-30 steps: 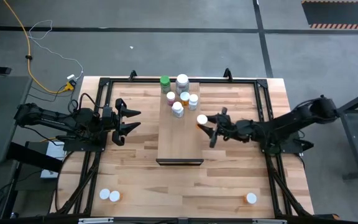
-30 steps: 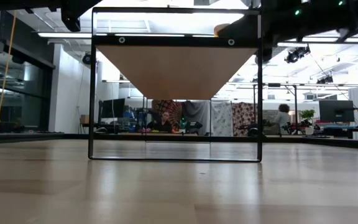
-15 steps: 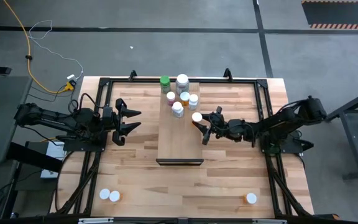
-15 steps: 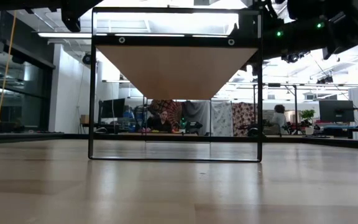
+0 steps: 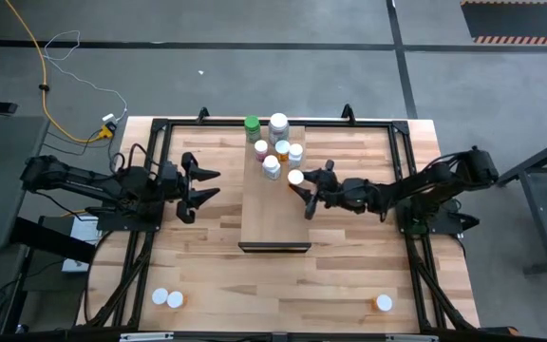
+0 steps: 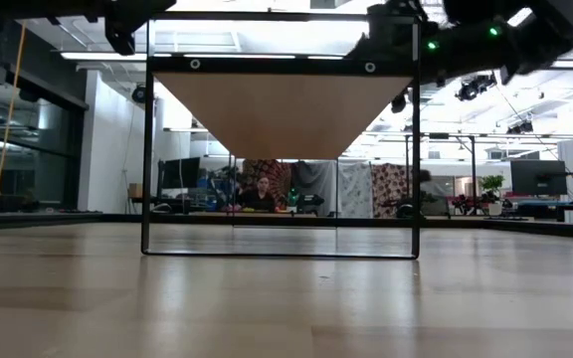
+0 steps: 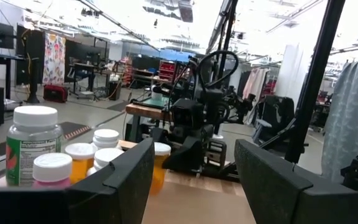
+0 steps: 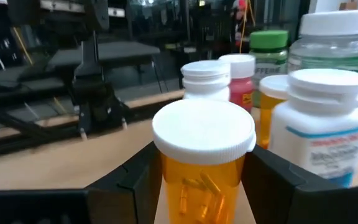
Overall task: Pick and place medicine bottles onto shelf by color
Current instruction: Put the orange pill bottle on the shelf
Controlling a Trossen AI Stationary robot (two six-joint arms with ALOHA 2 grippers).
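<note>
Left gripper (image 5: 200,185) hangs over the bare tabletop (image 5: 207,256) just off the shelf's left edge, fingers spread apart with nothing between them. Beyond its tips, on the far part of the shelf (image 5: 273,214), stands the cluster of medicine bottles (image 5: 273,142): a green-capped bottle (image 5: 252,124) at the far left of the group, a large white bottle (image 5: 278,123) beside it, and smaller white-capped ones nearer.

Right gripper (image 5: 304,193) reaches in over the shelf from the other side, fingers clamped on an orange bottle (image 8: 202,158) with a white cap, held upright between them just beside the cluster. Ahead of its tips sit a pink-bodied bottle (image 8: 241,73) and another white bottle (image 8: 205,79).

Well behind both grippers, near the table's front edge, two loose bottles (image 5: 167,299) lie at the left and one orange bottle (image 5: 384,303) at the right.
</note>
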